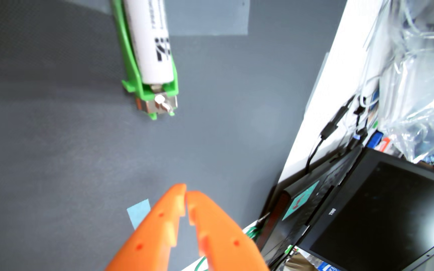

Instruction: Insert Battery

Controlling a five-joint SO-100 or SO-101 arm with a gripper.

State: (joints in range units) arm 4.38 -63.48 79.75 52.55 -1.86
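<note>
Bright even light; soft blur throughout; glare on plastic bag [419, 78]; faint shadows.

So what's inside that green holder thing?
A white battery lies inside the green holder, with black printing on its side. A metal contact shows at the holder's near end. The battery covers the holder's floor, and the far end runs out of the picture.

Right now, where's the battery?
Wrist view: the white battery lies in the green holder at top centre-left on the grey mat, well clear of the orange hand at the bottom.
</note>
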